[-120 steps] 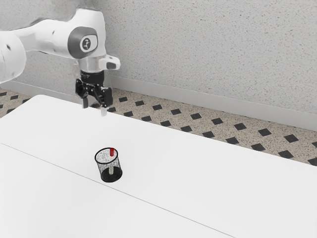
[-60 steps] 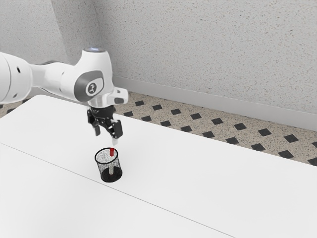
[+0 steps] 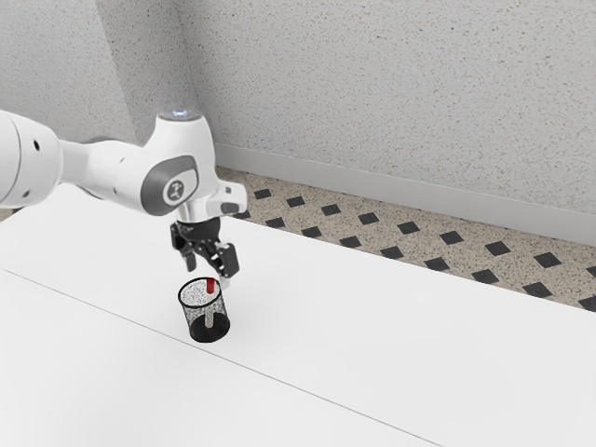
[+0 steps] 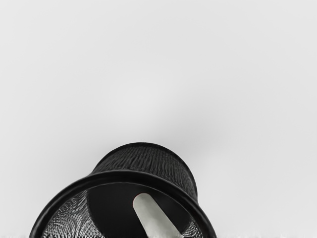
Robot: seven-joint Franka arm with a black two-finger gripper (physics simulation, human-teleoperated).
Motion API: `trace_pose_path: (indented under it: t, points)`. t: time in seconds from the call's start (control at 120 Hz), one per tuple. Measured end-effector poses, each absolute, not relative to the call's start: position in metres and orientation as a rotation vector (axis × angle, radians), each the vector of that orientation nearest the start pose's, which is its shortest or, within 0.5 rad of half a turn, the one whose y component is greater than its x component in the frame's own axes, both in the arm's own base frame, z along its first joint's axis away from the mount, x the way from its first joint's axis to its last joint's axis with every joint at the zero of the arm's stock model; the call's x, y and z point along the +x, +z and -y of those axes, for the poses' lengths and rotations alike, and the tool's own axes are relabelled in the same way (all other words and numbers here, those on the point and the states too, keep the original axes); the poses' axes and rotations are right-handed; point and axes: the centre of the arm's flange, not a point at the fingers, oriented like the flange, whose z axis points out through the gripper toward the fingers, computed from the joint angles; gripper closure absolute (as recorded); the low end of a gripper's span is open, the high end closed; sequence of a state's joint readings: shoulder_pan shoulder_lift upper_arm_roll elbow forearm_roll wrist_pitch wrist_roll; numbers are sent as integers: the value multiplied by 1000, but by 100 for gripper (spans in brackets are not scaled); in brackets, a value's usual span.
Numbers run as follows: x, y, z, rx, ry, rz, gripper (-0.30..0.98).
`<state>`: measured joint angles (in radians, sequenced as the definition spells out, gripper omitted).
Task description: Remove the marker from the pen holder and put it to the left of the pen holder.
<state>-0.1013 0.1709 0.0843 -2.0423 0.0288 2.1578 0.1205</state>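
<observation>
Gripper [image 3: 208, 273], one, carried on the one arm [image 3: 101, 173]; jaws apart, two fingers [image 3: 230, 258] in number, nothing clamped between them. Item next outward: marker [image 4: 153, 216], quantity one, lying below the jaws, its red end [image 3: 210, 286] uppermost and nearest them, its grey body running down and away from them inside the mesh. Long axis: closer to upright than flat, with a slant; seen from the hand, the far end rests away from the point straight under the jaws. The coming move, as judged, turns on this: descent onto the red end, one finger to either side, then a lift along the slant. Whether the jaws are centred over it cannot be told. Pen holder [image 4: 124, 175], quantity one, upright, below the jaws and around the marker; its rim sits close under the fingertips, and a finger could catch it on the way down. Table [image 3: 391, 335], one, white, beneath holder and jaws alike. Status, by judgement: approach nearly complete; grasp, removal and placing outstanding.
</observation>
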Motion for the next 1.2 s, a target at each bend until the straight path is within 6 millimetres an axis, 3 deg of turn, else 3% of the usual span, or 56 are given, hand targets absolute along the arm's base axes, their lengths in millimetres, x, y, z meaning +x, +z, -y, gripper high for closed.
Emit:
trace_pose_path:
  t: [0.433, 0.825, 1.017, 1.133, 1.2]
  points:
    - [560, 352, 9, -3103, 90, -212, 2]
    - [559, 353, 7, -3101, 90, -212, 57]
    - [555, 357, 5, -3099, 87, -212, 71]
    - [552, 382, -2, -3089, 21, -201, 74]
    - [551, 409, -8, -3080, -47, -185, 75]
